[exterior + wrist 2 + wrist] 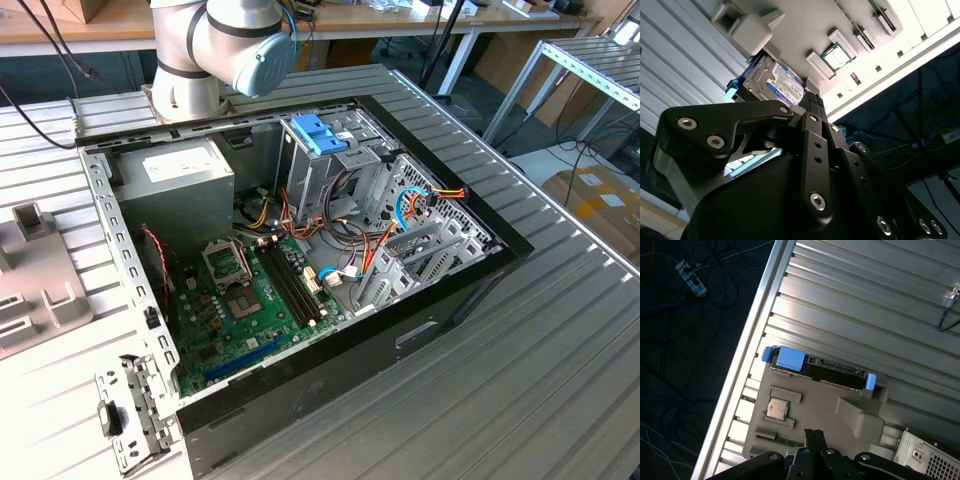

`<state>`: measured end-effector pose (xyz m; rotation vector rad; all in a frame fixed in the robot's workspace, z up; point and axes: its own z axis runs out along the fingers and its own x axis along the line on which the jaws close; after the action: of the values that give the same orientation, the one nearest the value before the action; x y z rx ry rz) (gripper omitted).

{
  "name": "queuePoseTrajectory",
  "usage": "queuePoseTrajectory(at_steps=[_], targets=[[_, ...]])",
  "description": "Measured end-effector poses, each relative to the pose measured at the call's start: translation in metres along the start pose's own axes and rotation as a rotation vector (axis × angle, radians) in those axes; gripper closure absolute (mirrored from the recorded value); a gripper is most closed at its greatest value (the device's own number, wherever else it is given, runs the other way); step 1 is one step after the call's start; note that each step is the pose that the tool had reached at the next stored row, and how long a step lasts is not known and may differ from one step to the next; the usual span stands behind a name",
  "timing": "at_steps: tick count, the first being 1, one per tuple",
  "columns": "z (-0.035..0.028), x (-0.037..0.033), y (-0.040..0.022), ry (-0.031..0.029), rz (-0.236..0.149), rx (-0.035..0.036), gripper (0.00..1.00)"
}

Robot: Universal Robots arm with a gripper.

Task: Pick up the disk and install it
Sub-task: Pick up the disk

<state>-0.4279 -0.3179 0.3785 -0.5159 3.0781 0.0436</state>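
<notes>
Computer case is lying open on its side on the ribbed metal table, interior facing up. Green motherboard is sitting on the case floor, with the grey power supply just beside it. Metal drive cage is standing upright inside, a blue bracket sitting on top. Orange and yellow cables are trailing between cage and board. Robot arm is standing behind the case. A grey fixture is resting at the exterior view's left; a perforated metal bracket is lying near the case's corner
</notes>
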Motion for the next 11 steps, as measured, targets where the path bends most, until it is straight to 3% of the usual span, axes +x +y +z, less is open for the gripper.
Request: queuePoseTrajectory(at_steps=[11], targets=[[0.0000, 0.0000, 0.0000, 0.0013, -0.051, -0.0010, 0.89]])
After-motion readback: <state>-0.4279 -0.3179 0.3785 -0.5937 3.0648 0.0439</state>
